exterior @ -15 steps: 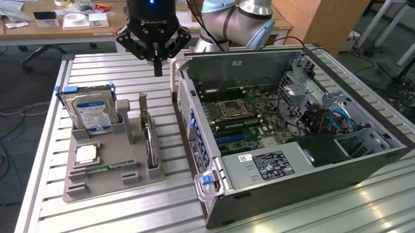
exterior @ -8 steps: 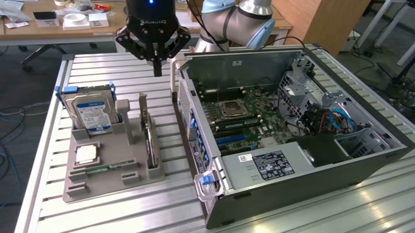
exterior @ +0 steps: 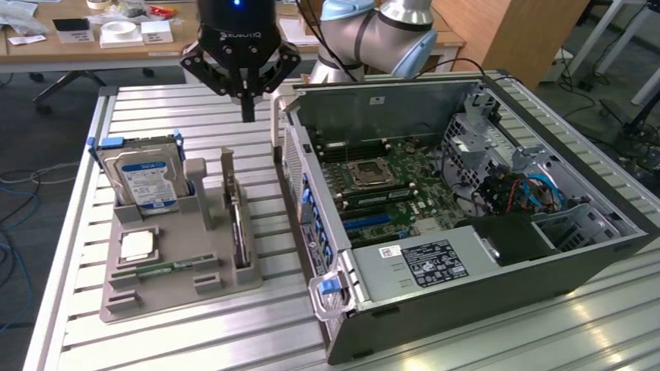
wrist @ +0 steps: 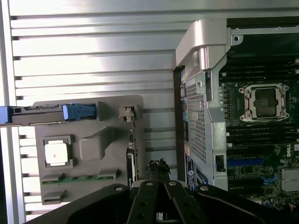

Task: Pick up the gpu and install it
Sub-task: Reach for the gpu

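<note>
Approach stage of the pick, by the look of things, with nothing grasped yet. Holding the gripper [exterior: 249,112] high over the slatted table [exterior: 154,340], behind the grey tray [exterior: 175,297] and just beside the rear corner of the open computer case [exterior: 464,309], fingers pressed together on nothing. Standing on its long edge in the slot along the tray side nearest the case: the gpu [exterior: 240,232], thin and dark, untouched, well below and in front of the fingertips. Sharing the tray with a blue-labelled hard drive [exterior: 144,178] upright toward the exterior view's left, a processor chip [exterior: 136,246] lying flat, and a narrow green memory stick [exterior: 175,268] beside it. Inside the case, a bare motherboard [exterior: 392,185], no card seated in its slots as far as can be told. For a grasp, probably a matter of parting the fingers first, turning them square across the card's thin top edge, then descending straight between the tray's upright post [exterior: 227,166] and the case wall, with little room either side. Worth minding: a narrow upright card, likely to tip or jam if caught off-centre.
</note>
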Controlling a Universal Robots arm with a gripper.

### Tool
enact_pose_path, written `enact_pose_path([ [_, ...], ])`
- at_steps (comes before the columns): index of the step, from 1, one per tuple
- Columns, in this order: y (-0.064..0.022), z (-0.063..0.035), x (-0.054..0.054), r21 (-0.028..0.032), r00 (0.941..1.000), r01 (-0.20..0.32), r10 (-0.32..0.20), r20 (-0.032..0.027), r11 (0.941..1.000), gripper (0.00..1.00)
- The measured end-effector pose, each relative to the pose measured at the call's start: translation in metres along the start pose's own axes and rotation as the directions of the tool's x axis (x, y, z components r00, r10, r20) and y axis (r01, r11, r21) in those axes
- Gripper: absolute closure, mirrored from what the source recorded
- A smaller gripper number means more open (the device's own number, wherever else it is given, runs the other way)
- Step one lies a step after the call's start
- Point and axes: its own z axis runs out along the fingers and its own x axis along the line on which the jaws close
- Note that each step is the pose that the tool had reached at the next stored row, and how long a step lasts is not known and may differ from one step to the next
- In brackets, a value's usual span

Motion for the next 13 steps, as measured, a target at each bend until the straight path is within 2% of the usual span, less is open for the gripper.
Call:
enact_pose_path([
  [13, -0.0008, -0.0003, 0.0105, -0.0001, 1.0, 0.0, 0.0, 0.0008, 1.0, 0.89],
])
